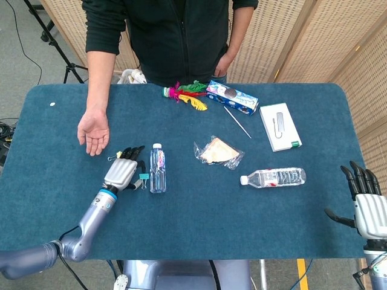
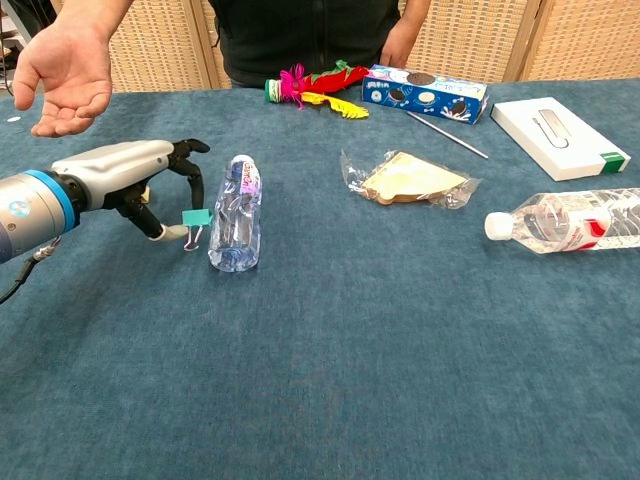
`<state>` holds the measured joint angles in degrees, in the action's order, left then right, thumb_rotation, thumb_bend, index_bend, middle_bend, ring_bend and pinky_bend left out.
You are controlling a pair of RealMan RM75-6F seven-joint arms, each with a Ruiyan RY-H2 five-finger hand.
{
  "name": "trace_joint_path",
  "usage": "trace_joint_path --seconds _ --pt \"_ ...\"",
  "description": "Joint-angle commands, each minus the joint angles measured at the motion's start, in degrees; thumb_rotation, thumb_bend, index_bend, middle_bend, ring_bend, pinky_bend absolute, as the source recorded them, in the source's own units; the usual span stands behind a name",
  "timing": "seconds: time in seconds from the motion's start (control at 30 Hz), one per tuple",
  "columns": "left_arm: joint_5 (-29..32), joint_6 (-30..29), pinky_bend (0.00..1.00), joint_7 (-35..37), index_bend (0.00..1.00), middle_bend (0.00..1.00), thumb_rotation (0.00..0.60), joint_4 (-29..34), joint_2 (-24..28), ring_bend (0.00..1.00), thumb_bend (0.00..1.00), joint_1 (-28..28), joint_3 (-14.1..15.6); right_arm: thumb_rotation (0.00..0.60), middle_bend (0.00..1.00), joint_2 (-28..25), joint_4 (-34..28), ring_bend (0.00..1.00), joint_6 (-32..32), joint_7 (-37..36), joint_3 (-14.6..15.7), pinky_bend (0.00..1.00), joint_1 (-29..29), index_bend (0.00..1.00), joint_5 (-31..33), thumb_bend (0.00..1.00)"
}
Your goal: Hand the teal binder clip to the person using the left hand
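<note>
Toward the table's left edge, my left hand (image 2: 135,185) pinched the teal binder clip (image 2: 196,218) between thumb and a fingertip, lifted just beside the small water bottle (image 2: 236,215) lying on its side. I judged the light pinch left its wire handles free to be taken. Beyond it the person's hand (image 1: 94,133) waited palm up. My right hand (image 1: 363,202) idled, fingers spread, holding nothing, at the right edge.

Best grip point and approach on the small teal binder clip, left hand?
Pinch the small teal binder clip by its teal body, as the left hand appears to do now, coming from the robot's left. The small clear plastic bottle lies close on its right; the wire handles hang below.
</note>
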<state>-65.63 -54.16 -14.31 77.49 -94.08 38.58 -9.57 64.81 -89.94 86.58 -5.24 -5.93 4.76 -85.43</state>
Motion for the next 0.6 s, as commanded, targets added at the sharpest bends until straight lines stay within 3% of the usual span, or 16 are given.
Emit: trace_joint_path --seconds 0.03,0.4,0.6 --pt "-4.31 -1.82 0.00 3.19 0.66 0.00 0.600 1.67 1.28 0.00 0.44 -0.31 0.95 0.600 0.00 -0.02 0.00 0.00 -0.03 -0.08 -0.01 0.00 0.02 0.00 0.04 0.00" --pt "-13.52 -4.69 0.00 8.38 0.67 0.00 0.600 7.06 5.33 0.00 0.43 0.92 1.12 0.600 0.00 -0.19 0.10 0.00 0.03 -0.54 -0.18 0.00 -0.03 0.00 0.26 0.00" --pt "-13.61 -10.37 0.00 -0.18 0.68 0.00 0.600 11.96 9.90 0.00 0.44 -0.20 -1.19 0.600 0.00 -0.35 0.18 0.00 0.10 -0.97 -0.31 0.00 -0.11 0.00 0.48 0.00"
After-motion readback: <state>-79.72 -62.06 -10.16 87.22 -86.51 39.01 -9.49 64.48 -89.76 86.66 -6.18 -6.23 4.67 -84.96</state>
